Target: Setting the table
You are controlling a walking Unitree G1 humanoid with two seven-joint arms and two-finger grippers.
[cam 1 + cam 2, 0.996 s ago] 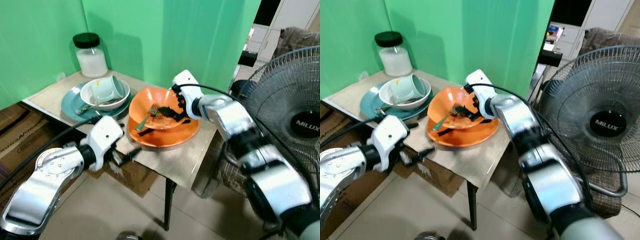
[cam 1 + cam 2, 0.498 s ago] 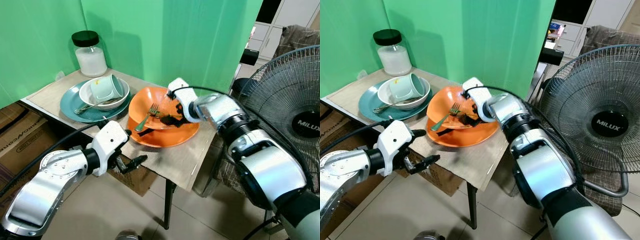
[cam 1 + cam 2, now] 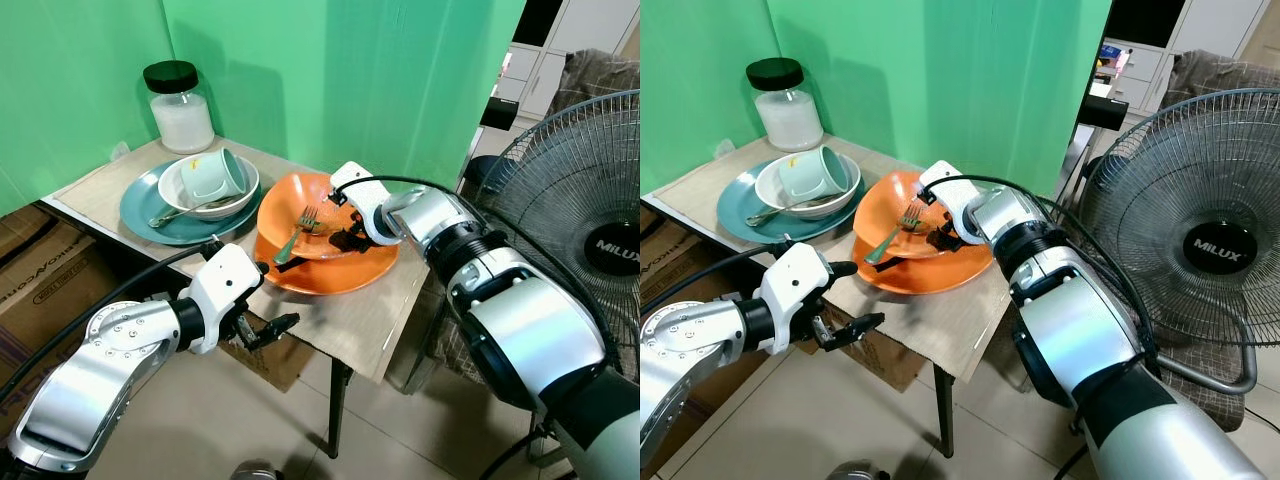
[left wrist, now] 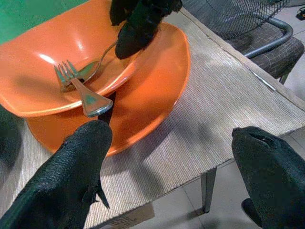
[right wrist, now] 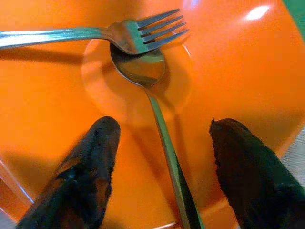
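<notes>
The right gripper (image 5: 162,167) hangs spread wide inside the orange bowl (image 3: 335,215), its fingers (image 5: 90,167) either side of a spoon (image 5: 157,114) handle, gripping nothing. A fork (image 5: 119,36) lies across the spoon's head. The bowl sits on an orange plate (image 3: 330,275). At the table (image 3: 360,320)'s near edge the left gripper (image 4: 171,171) is open too, empty. Far left, a cup (image 3: 215,177) lies in a white bowl (image 3: 180,195) on a teal plate (image 3: 150,215).
</notes>
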